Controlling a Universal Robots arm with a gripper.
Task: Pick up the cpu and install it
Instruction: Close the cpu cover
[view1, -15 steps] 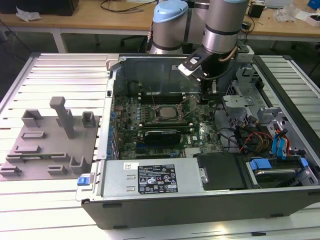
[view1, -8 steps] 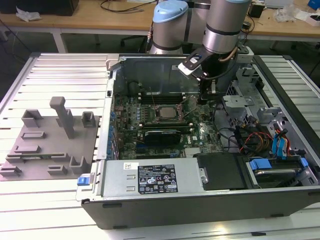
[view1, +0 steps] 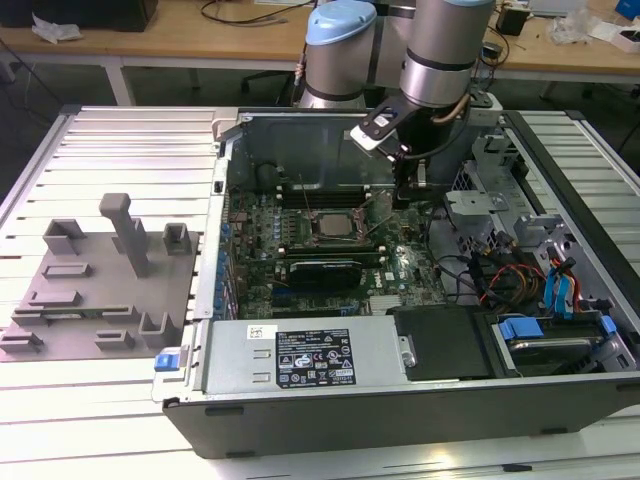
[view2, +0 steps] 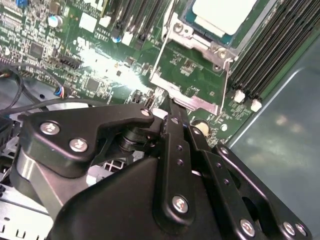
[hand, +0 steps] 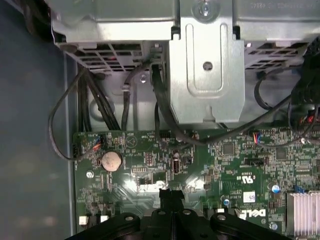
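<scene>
Hand hangs empty, fingers pinched together, just beside the socket frame; the cpu already lies seated in its socket, so nothing needs carrying.

Arm: silver-grey tubes, pale blue joint caps; hand: black linkages studded with silver screws.

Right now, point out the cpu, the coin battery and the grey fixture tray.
cpu (view2: 220, 12), second wrist view, middle of its pale metal top.
coin battery (hand: 111, 160), first wrist view, centre of its round face.
grey fixture tray (view1: 100, 290), exterior view, bare flat part of its base.
</scene>
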